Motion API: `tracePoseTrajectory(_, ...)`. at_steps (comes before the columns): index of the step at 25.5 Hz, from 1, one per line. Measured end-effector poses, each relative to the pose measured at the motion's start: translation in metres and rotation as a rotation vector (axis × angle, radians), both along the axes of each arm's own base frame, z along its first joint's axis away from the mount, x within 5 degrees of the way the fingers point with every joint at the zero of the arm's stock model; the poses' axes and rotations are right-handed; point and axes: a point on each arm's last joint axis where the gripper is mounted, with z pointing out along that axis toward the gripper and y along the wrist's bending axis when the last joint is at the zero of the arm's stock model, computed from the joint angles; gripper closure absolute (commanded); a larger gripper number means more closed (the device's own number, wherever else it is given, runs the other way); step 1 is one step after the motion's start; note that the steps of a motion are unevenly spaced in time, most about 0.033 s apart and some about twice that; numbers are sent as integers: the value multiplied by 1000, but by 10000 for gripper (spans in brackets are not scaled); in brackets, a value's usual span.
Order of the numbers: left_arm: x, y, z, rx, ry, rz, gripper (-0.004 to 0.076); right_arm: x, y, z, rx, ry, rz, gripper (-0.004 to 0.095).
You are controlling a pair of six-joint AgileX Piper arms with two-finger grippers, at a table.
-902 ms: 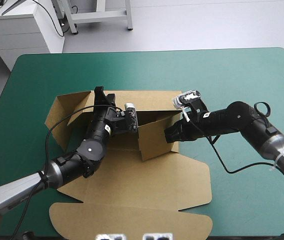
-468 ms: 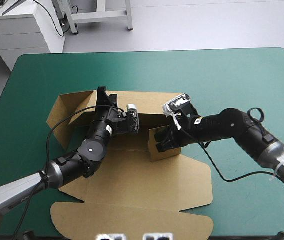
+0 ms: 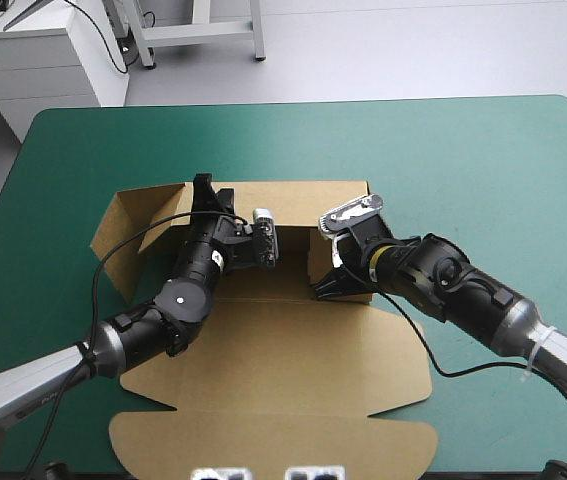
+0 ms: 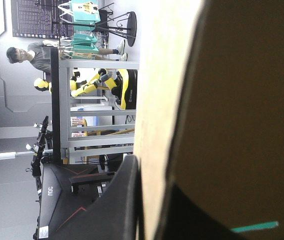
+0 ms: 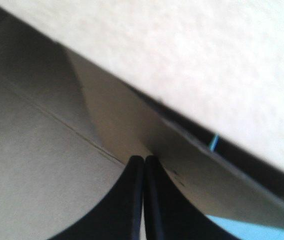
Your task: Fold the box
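Right gripper [image 5: 143, 162] swung box [image 3: 293, 350] flap outward — wrist view: jaws closed | left gripper [image 3: 203, 190] jaws clamp far wall

High view: the box's [image 3: 283, 350] raised rear wall is between the left end effector's [image 3: 206, 190] tips. The right end effector [image 3: 323, 288] is sitting mostly under its own wrist. The box's rounded lid and the bench's [image 3: 523, 180] near corners are running off the picture. Left wrist view: blurred board is covering half that end effector.
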Motion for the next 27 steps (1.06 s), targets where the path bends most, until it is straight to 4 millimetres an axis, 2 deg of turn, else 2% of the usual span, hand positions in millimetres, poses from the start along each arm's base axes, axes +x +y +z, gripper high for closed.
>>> tracePoseTrajectory(12, 0, 1, 0, 2, -6, 13, 723, 8, -19, 1, -142, -65, -180, 922)
tracePoseTrajectory(17, 0, 1, 1, 3, -7, 15, 723, 14, -38, 8, -229, -136, -284, 928)
tracePoseTrajectory(20, 0, 1, 1, 2, -6, 13, 723, 22, -62, 15, -236, -157, -364, 928)
tracePoseTrajectory(21, 0, 1, 0, 2, -6, 14, 723, 28, -82, 20, -241, -170, -411, 928)
tracePoseTrajectory(25, 0, 1, 0, 2, -6, 14, 723, 34, -129, 28, -214, -145, -463, 928)
tracePoseTrajectory(27, 0, 1, 0, 2, -6, 14, 723, 31, -139, 34, -186, -148, -462, 928)
